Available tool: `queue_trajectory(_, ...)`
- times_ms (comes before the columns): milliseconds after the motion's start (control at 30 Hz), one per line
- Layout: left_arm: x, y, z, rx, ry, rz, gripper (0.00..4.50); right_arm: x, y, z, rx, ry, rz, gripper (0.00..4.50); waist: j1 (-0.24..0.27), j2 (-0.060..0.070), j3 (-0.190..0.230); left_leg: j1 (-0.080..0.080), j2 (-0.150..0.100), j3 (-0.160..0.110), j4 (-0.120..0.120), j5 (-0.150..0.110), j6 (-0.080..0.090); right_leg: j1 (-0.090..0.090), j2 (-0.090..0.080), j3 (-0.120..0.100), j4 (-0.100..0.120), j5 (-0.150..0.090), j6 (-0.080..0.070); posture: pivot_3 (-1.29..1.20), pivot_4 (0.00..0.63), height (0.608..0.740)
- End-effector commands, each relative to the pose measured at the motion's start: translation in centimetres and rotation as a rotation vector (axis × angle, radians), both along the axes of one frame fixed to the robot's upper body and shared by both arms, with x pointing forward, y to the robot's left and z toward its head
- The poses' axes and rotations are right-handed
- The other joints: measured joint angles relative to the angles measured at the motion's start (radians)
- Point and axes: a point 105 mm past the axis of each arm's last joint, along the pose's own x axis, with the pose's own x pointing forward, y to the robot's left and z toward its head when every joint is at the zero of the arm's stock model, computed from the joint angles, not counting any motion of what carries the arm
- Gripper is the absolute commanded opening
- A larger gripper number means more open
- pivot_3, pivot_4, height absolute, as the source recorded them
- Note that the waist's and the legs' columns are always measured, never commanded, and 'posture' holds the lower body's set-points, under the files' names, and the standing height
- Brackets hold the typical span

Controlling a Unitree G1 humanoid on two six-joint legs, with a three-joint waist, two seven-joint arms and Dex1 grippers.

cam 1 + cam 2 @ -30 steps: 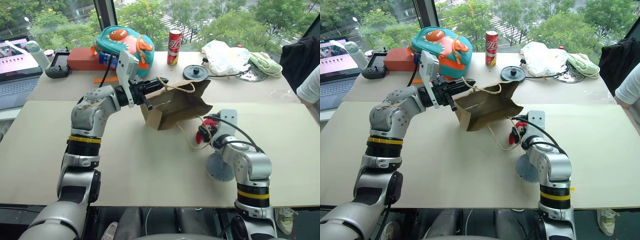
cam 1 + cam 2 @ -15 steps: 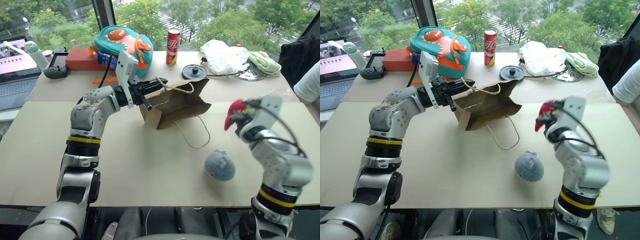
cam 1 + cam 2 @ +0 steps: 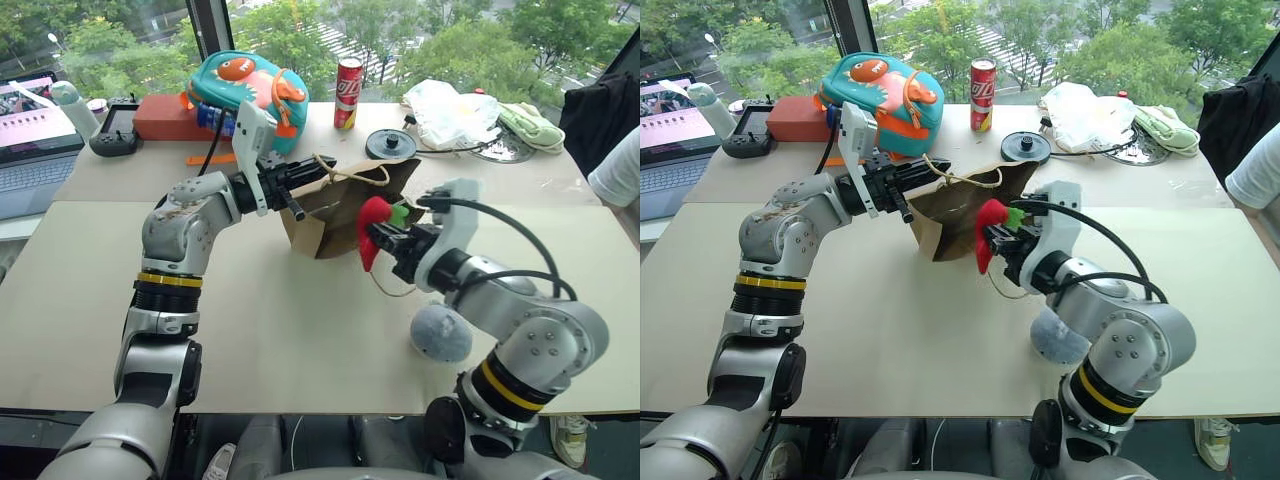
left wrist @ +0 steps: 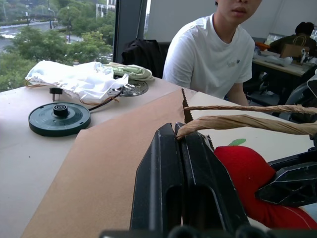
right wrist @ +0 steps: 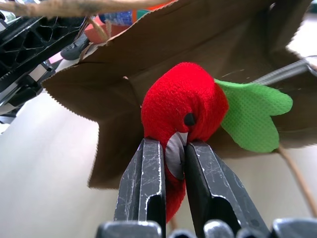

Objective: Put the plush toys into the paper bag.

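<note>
The brown paper bag [image 3: 325, 215] lies tilted on the table with its mouth facing right. My left gripper [image 3: 298, 180] is shut on the bag's upper rim by a cord handle [image 4: 237, 121], holding the mouth up. My right gripper [image 5: 174, 144] is shut on the red radish plush toy [image 5: 183, 99], whose green leaves point away from the bag. The radish [image 3: 374, 215] hangs right at the bag's mouth, above the table. The round grey-blue plush toy [image 3: 440, 333] rests on the table near the front, partly behind my right arm.
A teal-and-orange fish backpack [image 3: 245, 85], a red can [image 3: 348, 80], a black disc [image 3: 391, 145] and a white plastic bag [image 3: 450, 110] stand along the back. A laptop [image 3: 35, 130] is at far left. A person in a white shirt [image 4: 218, 49] sits at the right.
My right gripper closed on the red radish toy on the table, lifted it and swung it left to the bag's mouth. The left arm and the bag stayed still.
</note>
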Motion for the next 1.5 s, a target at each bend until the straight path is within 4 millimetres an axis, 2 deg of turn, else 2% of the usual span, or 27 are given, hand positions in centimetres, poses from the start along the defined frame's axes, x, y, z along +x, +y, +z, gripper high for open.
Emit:
queue_trajectory(33,-0.4,-0.1,1.4,-0.024,-0.048,-0.016,0.00,1.7,0.9,0.4,-0.003,0.001,-0.064,0.72,-0.001,0.000,0.000,0.000,0.000,0.000,0.000,0.000,0.000,0.000,0.000,0.000,0.000,0.000,0.000,0.00,0.150,0.739)
queue_trajectory(200,-0.5,-0.2,1.2,-0.017,-0.050,-0.019,0.00,3.9,1.0,0.8,0.005,-0.002,-0.173,0.72,-0.001,0.000,0.000,0.000,0.000,0.000,0.000,0.000,0.000,-0.001,0.000,0.000,0.000,0.000,0.000,0.00,0.150,0.739)
queue_trajectory(333,-0.5,-0.2,1.2,-0.015,-0.049,-0.018,0.00,4.4,1.1,2.2,0.042,-0.057,-0.198,1.71,-0.001,0.000,0.000,0.000,0.000,0.000,-0.001,0.000,0.000,-0.001,0.000,0.000,0.000,0.000,0.000,0.00,0.150,0.739)
queue_trajectory(433,-0.5,-0.1,1.2,-0.015,-0.049,-0.016,0.00,4.1,1.9,2.7,0.055,-0.076,-0.162,2.73,-0.001,0.000,0.000,0.000,0.000,0.000,-0.002,0.000,0.000,-0.001,0.000,0.000,0.000,0.000,0.000,0.00,0.150,0.739)
queue_trajectory(600,-0.5,-0.2,1.1,-0.015,-0.046,-0.018,0.00,3.9,4.5,3.8,0.077,-0.096,-0.086,4.44,-0.002,0.000,0.000,0.000,0.000,0.000,-0.002,0.000,0.000,-0.001,0.000,0.000,0.000,0.000,0.000,0.00,0.150,0.739)
queue_trajectory(667,-0.4,-0.3,1.0,-0.016,-0.045,-0.018,0.00,3.7,5.3,3.7,0.074,-0.095,-0.055,4.48,-0.003,0.000,0.000,0.000,0.000,0.000,-0.002,0.000,0.000,-0.001,0.000,0.000,0.000,0.000,0.000,0.00,0.150,0.739)
queue_trajectory(733,-0.4,-0.3,1.1,-0.018,-0.045,-0.017,0.00,3.6,5.0,3.7,0.081,-0.098,-0.056,4.48,-0.003,0.000,0.000,0.000,0.000,0.000,-0.002,0.000,0.000,-0.001,0.000,0.000,0.000,0.000,0.000,0.00,0.150,0.739)
queue_trajectory(867,-0.4,-0.3,1.1,-0.019,-0.045,-0.016,0.00,2.7,0.7,3.4,0.010,-0.133,-0.105,4.48,0.000,0.000,0.000,-0.001,0.000,0.000,-0.002,0.000,0.000,-0.001,0.000,0.000,0.000,0.000,0.000,0.00,0.150,0.739)
queue_trajectory(967,-0.4,-0.2,1.0,-0.020,-0.043,-0.014,0.00,0.3,-2.1,2.9,-0.123,-0.163,-0.026,4.48,0.007,0.001,0.000,-0.004,0.000,-0.002,-0.001,0.000,0.000,-0.001,-0.001,-0.002,0.000,0.000,0.000,0.00,0.150,0.739)
queue_trajectory(1067,-0.4,-0.2,1.0,-0.021,-0.041,-0.013,0.00,-2.1,-3.7,2.1,-0.236,-0.168,0.069,4.48,0.007,0.001,0.000,-0.005,-0.002,-0.003,-0.001,0.000,0.000,0.000,-0.003,-0.003,-0.001,0.000,0.000,0.00,0.150,0.739)
queue_trajectory(1200,-0.4,-0.1,1.0,-0.019,-0.039,-0.013,0.00,-5.0,-6.3,0.4,-0.403,-0.114,0.139,4.48,0.002,0.001,0.000,-0.005,-0.002,-0.003,-0.002,0.000,0.000,0.000,-0.002,-0.003,-0.006,0.000,0.000,0.00,0.150,0.739)
queue_trajectory(1300,-0.4,-0.1,0.9,-0.018,-0.038,-0.013,0.00,-6.5,-7.3,-0.7,-0.482,-0.060,0.184,4.48,-0.002,0.001,0.001,-0.004,0.000,-0.002,-0.002,0.000,0.000,0.000,0.000,-0.002,-0.006,0.000,0.001,0.00,0.150,0.739)
queue_trajectory(1400,-0.4,-0.1,0.9,-0.018,-0.038,-0.013,0.00,-8.2,-8.7,-2.7,-0.591,0.050,0.217,4.48,0.001,0.000,0.001,-0.002,0.000,-0.002,-0.001,0.000,0.000,0.001,0.000,-0.001,-0.004,-0.002,0.004,0.00,0.150,0.739)
queue_trajectory(1500,-0.4,-0.1,0.9,-0.018,-0.037,-0.015,0.00,-9.1,-9.7,-4.9,-0.647,0.157,0.214,4.48,0.003,0.000,0.001,-0.002,0.000,-0.002,0.001,0.000,0.000,0.002,0.000,-0.001,-0.004,-0.004,0.007,0.00,0.150,0.739)
